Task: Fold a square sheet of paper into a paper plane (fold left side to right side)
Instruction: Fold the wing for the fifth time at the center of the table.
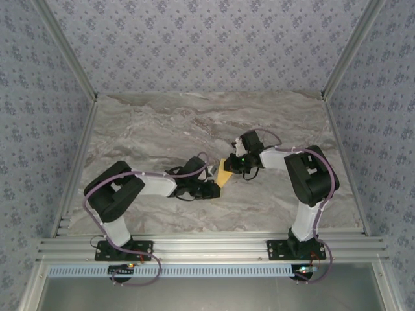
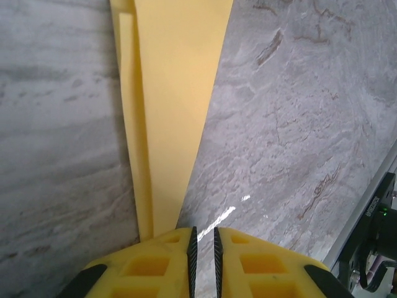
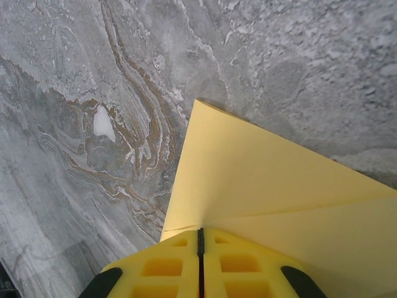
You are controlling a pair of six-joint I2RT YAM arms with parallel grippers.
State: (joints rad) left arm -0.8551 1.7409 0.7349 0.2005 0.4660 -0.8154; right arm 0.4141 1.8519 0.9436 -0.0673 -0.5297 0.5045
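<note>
The table is a grey marble-look slab, streaked with paler veins across its whole width. Up close, the right wrist view shows brown swirling veins beside a small white patch, and the left wrist view catches a bright glint of light on the polish. Blue-grey flowered wallpaper covers the walls on three sides. Two aluminium posts lean away at the corners, ribbed aluminium rails line the near edge, and just below them runs a pale blue slotted strip.
</note>
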